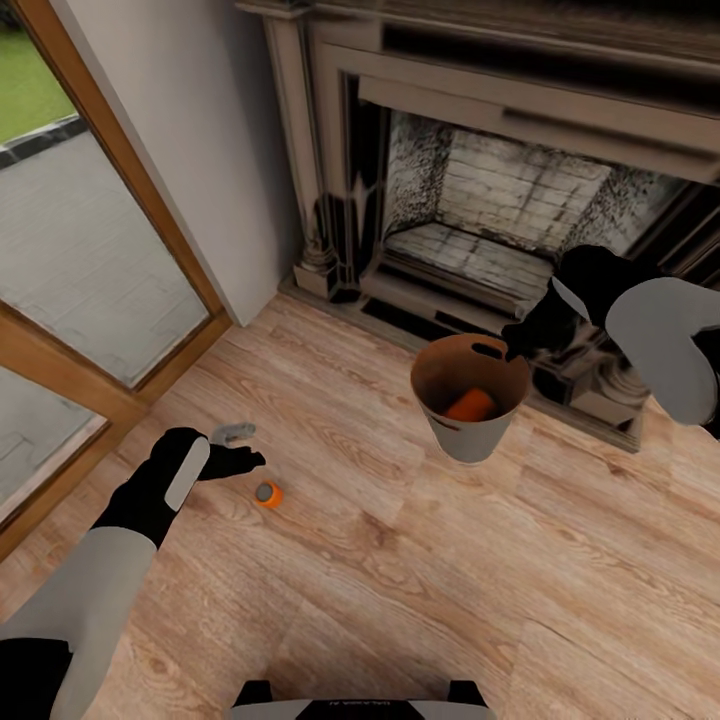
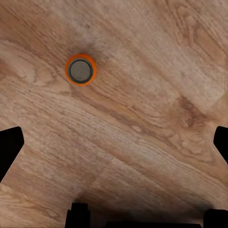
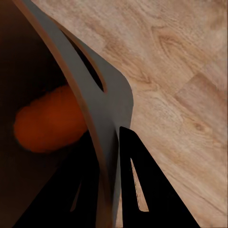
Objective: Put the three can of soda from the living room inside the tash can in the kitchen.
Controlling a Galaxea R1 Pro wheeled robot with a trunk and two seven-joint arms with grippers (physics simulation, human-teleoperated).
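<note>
Light wood plank floor (image 1: 380,560) is seen throughout, with a glazed wood-framed door (image 1: 90,260) on the left side and a brick fireplace (image 1: 500,210) at the far wall.

Nearest, the left gripper (image 1: 235,450) is held low over the floor with its jaws spread wide and nothing between them. An orange soda can (image 1: 267,494) is stood upright on the planks just beside and slightly nearer than those jaws, grey top up. From the left wrist camera the can (image 2: 80,69) is seen from straight above, ahead of the open fingers (image 2: 9,147) and off toward one of them, not between them.

Farther out, the tash can (image 1: 470,440) is held off the floor by the right gripper (image 1: 515,345), whose jaws are clenched on the rim next to the slot handle (image 1: 487,351). From the right wrist camera the rim wall (image 3: 102,118) is seen pinched between the two dark fingers (image 3: 137,180). A second orange can (image 1: 470,404) is lying inside the bin, below the closed jaws; it is seen blurred there (image 3: 47,121) against the brown interior.
</note>
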